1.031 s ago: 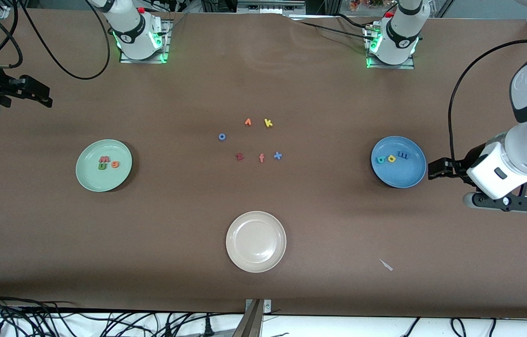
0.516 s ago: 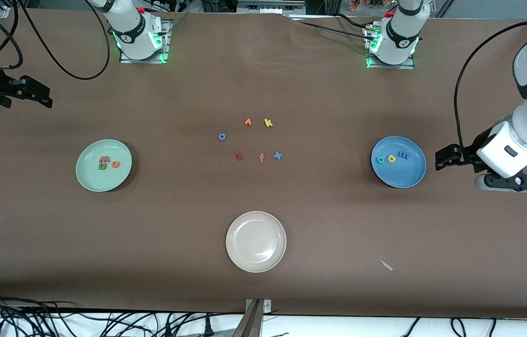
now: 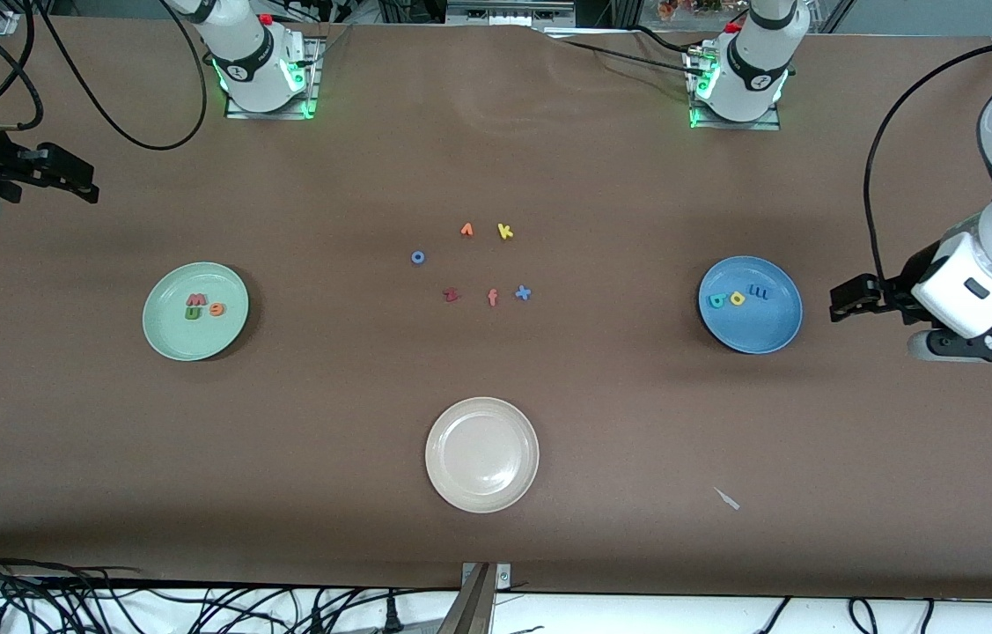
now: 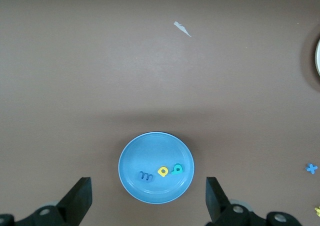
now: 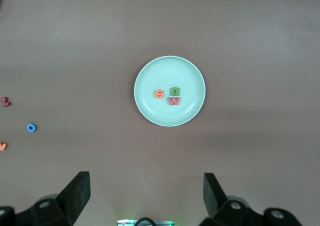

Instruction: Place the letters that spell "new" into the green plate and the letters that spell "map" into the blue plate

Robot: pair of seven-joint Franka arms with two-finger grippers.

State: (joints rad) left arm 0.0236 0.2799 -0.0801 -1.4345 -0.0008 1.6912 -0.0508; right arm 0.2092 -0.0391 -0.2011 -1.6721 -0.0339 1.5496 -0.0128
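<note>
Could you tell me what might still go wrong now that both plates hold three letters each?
1. The left gripper, open, hangs high above the table, clear of the blue plate; only a careless move down could nudge it and spill the blue m.
2. The leftover letters mid-table, such as the orange f, could be mistaken for task letters.
3. The right gripper, open, waits well clear of the green plate, so there is little risk there.

The left tool (image 3: 848, 298) shows from the front only as a dark block beside the blue plate (image 3: 750, 333), its fingers impossible to separate. In the left wrist view the cream plate (image 4: 318, 58) is cut down to a sliver. The right arm is cropped at the tabletop's (image 3: 496, 379) end. The loose orange piece (image 3: 466, 230) beside the yellow k (image 3: 505, 232) is too small to read.
</note>
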